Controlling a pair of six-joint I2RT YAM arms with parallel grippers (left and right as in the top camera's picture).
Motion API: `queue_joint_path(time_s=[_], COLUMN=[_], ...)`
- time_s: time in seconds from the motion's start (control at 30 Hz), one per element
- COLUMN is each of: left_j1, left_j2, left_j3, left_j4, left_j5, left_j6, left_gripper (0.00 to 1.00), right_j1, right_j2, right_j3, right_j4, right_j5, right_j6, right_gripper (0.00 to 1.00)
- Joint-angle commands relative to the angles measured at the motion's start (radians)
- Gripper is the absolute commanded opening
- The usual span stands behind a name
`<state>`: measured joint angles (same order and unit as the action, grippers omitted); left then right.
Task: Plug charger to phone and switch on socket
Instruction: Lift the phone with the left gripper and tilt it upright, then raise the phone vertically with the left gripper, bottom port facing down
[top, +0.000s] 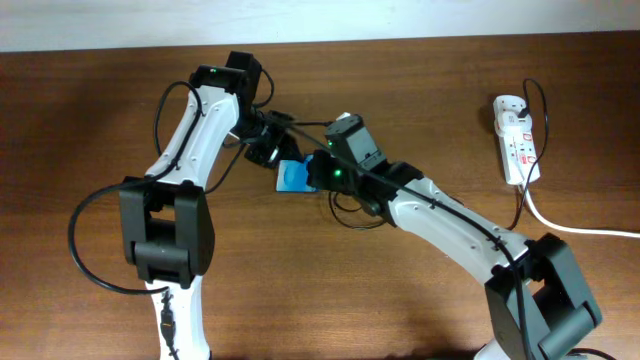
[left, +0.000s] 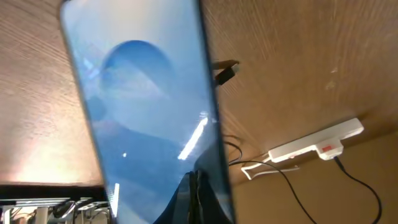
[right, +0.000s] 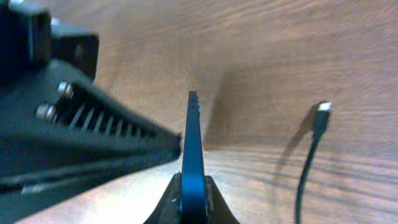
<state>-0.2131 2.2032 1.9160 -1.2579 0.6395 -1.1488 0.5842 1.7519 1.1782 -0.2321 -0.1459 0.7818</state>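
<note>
**Operator:** Report the state of each gripper.

**Technician:** Right gripper (right: 194, 186): its 2 fingers (right: 166, 211) are clamped on the phone (right: 193, 137), 1 on each face; the right wrist view shows the phone edge-on and upright between them. Left gripper (top: 275, 155): its dark body reaches the phone from the other side and appears to touch it; it is closed but not holding the phone.

**Operator:** Where is the phone on the surface?

**Technician:** Near the middle of the table (top: 80, 100), somewhat closer to the far edge than to the near edge; the 2 arms meet over it. In the left wrist view its blue screen with a darker oval fills about a third of the frame. Whether its lower edge rests on the wood cannot be told.

**Operator:** Charger and socket?

**Technician:** The charger (right: 305, 180) lies on the wood beside the phone; its connector (right: 322, 112) is apart from the phone and not inserted. The socket (top: 516, 140) lies near the right edge, toward the far-right corner, well apart from both grippers; its white cord (top: 580, 228) runs off the right edge. Switch position: too small to tell.
</note>
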Motion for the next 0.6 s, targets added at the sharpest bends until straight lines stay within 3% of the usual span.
queue_joint_path(time_s=[0.0, 0.13, 0.17, 0.23, 0.33, 0.4, 0.47, 0.57], left_j1=[0.035, 0.061, 0.063, 0.068, 0.068, 0.074, 0.079, 0.09], left_j2=[0.003, 0.003, 0.003, 0.003, 0.003, 0.003, 0.003, 0.003], left_j3=[0.003, 0.003, 0.003, 0.003, 0.003, 0.003, 0.003, 0.003], left_j4=[0.019, 0.145, 0.157, 0.209, 0.344, 0.495, 0.576, 0.639], left_j5=[0.007, 0.009, 0.062, 0.276, 0.506, 0.734, 0.806, 0.798], left_j6=[0.089, 0.465, 0.637, 0.842, 0.867, 0.843, 0.76, 0.711], left_gripper=[0.0, 0.0, 0.0, 0.0, 0.04, 0.25, 0.34, 0.4], right_j1=[-0.076, -0.182, -0.2, -0.253, -0.307, -0.335, -0.346, -0.349], right_j2=[-0.054, -0.097, -0.101, -0.104, -0.105, -0.108, -0.108, -0.108], right_j3=[0.018, 0.019, 0.019, 0.019, 0.019, 0.019, 0.019, 0.019], right_j4=[0.013, 0.054, 0.084, 0.244, 0.433, 0.537, 0.581, 0.588], right_j5=[0.009, 0.007, -0.005, -0.115, -0.211, -0.212, -0.204, -0.139], right_j6=[-0.006, 0.076, 0.105, 0.208, 0.37, 0.448, 0.519, 0.639], right_gripper=[0.04, 0.04, 0.04, 0.04, 0.04, 0.04, 0.04, 0.04])
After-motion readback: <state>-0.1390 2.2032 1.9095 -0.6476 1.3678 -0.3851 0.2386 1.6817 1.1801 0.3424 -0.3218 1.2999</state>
